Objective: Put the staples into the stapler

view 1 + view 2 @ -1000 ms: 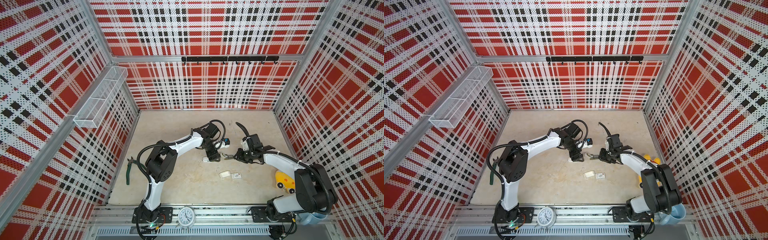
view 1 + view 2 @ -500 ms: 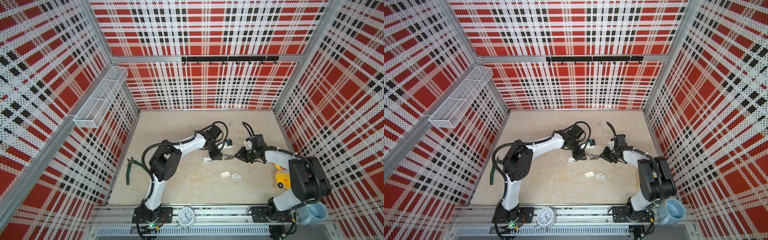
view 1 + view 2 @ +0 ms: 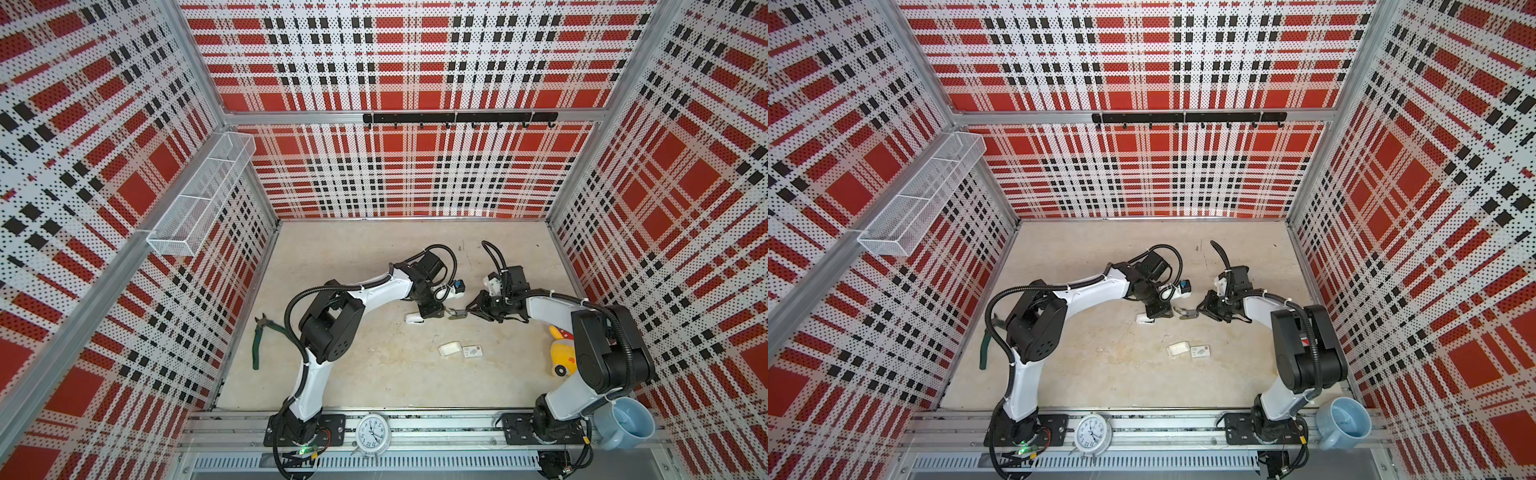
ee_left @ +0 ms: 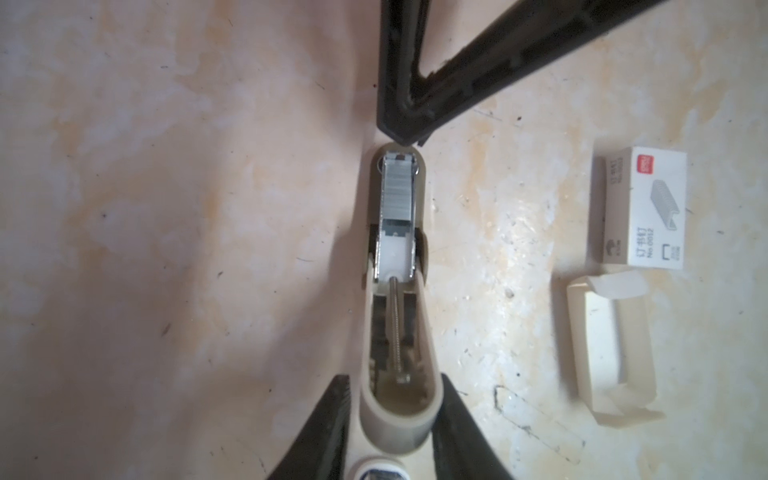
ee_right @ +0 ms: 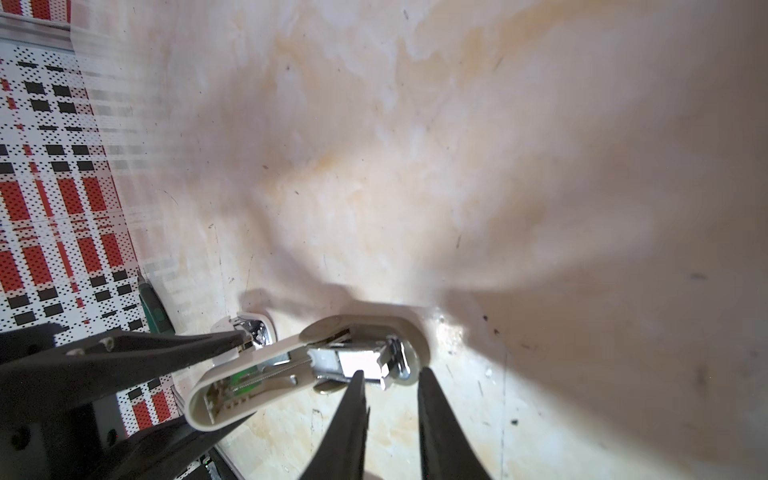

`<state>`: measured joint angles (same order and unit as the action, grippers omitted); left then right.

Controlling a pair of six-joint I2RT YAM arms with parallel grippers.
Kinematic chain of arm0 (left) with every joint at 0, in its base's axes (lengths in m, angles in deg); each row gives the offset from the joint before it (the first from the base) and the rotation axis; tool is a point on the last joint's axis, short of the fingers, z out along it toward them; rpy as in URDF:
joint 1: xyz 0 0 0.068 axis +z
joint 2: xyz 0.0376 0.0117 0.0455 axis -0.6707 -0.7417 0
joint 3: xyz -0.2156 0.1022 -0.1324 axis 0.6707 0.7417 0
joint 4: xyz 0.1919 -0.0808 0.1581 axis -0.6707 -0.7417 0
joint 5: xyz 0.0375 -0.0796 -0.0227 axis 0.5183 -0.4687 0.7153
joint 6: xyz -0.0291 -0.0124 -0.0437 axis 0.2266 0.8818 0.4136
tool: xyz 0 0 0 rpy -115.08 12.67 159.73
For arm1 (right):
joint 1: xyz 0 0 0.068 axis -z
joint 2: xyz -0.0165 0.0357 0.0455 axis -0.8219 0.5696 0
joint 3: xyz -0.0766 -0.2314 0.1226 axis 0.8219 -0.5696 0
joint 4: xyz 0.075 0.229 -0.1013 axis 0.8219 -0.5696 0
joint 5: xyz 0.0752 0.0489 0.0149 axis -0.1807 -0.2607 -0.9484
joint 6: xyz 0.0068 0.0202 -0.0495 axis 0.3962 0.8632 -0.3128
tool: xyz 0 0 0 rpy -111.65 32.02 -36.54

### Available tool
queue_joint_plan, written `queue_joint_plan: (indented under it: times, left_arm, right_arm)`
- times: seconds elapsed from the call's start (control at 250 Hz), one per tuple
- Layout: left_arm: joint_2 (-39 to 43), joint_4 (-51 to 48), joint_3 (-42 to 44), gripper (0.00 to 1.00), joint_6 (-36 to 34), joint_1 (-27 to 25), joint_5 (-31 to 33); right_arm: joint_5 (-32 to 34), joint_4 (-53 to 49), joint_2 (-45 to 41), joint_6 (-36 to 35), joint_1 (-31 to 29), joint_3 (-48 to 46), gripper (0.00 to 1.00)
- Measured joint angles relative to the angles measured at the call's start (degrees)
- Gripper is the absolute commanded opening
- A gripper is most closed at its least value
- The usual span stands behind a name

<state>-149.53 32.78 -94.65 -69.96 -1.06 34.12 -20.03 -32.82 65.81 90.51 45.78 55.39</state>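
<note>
At mid-worktop [image 3: 365, 386]: stapler [image 4: 395, 428], lying opened out between the two arms in both top views.
Staples [image 4: 397, 191]: short silver-grey strip, lying in the metal channel at the stapler's front end.
Left gripper [image 4: 395, 378]: clamped on the rounded rear end of the stapler's beige shell, one finger pressed to each side.
Right gripper [image 5: 390, 371]: jaws a narrow gap apart, tips at the stapler's front end; pinching it or merely over it, cannot tell.
Cardboard tray [image 4: 611, 353]: small, white, open side up on the worktop, near the stapler, apart from it.
Box sleeve [image 4: 642, 208]: white, printed, orange-red mark at one corner, flat on the worktop just beside the cardboard tray.
</note>
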Motion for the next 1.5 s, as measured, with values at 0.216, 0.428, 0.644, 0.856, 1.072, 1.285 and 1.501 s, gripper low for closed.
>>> queue_joint_plan:
  times: [0.216,0.428,0.644,0.856,1.072,1.285,1.501]
  left_arm:
    - [0.28,0.31,0.57,0.33,0.35,-0.02,-0.04]
    - [0.90,0.42,1.31,0.33,0.35,-0.04,0.00]
    - [0.90,0.46,1.31,0.33,0.35,-0.04,0.00]
    - [0.90,0.61,1.31,0.33,0.37,-0.04,0.00]
    - [0.90,0.63,1.31,0.33,0.42,-0.04,-0.02]
    - [0.90,0.68,1.31,0.33,0.66,-0.04,-0.11]
    - [0.90,1.01,1.31,0.33,0.81,-0.04,-0.13]
  right_arm:
    - [-0.33,0.11,0.33,-0.24,0.00,0.04,0.22]
    - [-1.36,1.40,-2.23,-0.22,0.00,0.04,0.22]
    - [-3.04,2.03,-3.06,-0.22,-1.18,0.70,0.22]
    - [-3.58,1.90,-0.33,-0.26,-3.41,2.01,0.21]
    - [-3.43,1.51,0.81,-0.24,-4.72,2.10,0.21]
    - [-2.58,1.22,2.21,-0.37,-5.51,2.36,0.21]
    - [-2.21,1.27,3.23,-0.39,-6.10,2.78,0.21]
